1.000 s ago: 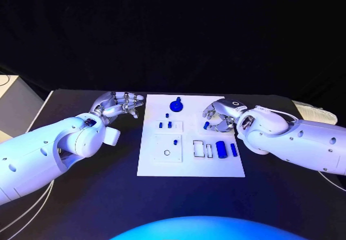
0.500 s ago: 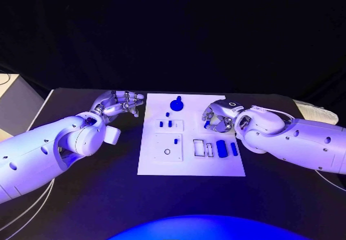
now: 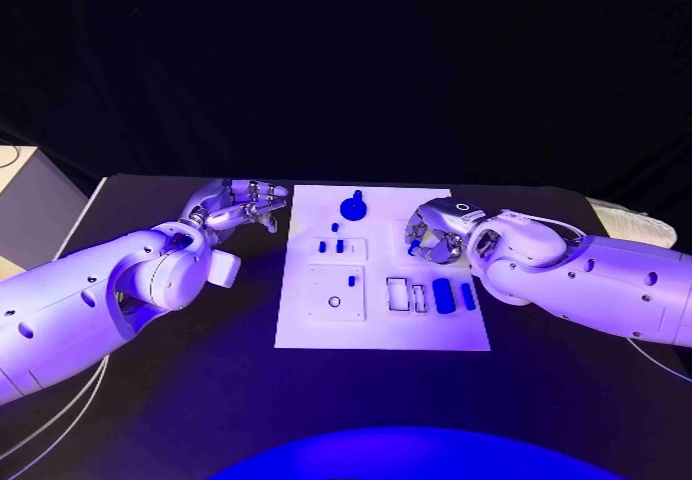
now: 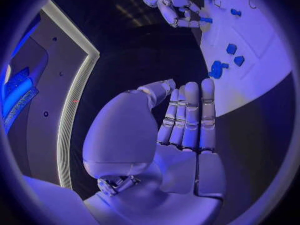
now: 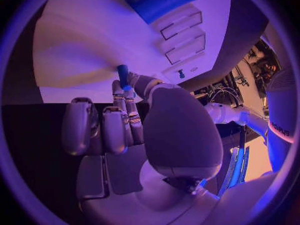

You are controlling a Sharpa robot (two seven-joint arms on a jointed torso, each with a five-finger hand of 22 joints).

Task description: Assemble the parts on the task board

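Observation:
The white task board [image 3: 382, 325] lies in the middle of the black table. My right hand [image 3: 437, 235] hovers over its right upper part and pinches a small blue peg [image 5: 123, 75] between thumb and fingertip; the peg [image 3: 411, 243] pokes out toward the board's centre. My left hand [image 3: 238, 207] hangs just off the board's left edge, fingers apart, holding nothing. A blue knob-shaped part [image 3: 353, 209] stands near the board's far edge. Two small blue pegs [image 3: 338, 246] stand below it. Two blue cylinders [image 3: 443, 295] lie at the right beside empty slots [image 3: 398, 293].
A raised white block with a round hole [image 3: 335, 301] sits on the board's left half. The left wrist view shows the right hand [image 4: 172, 7] over the board [image 4: 262, 85]. A pale object [image 3: 632, 225] lies at the table's right edge.
My right hand has shifted slightly toward the board's centre, with the small blue peg still in it. The left hand has hardly moved.

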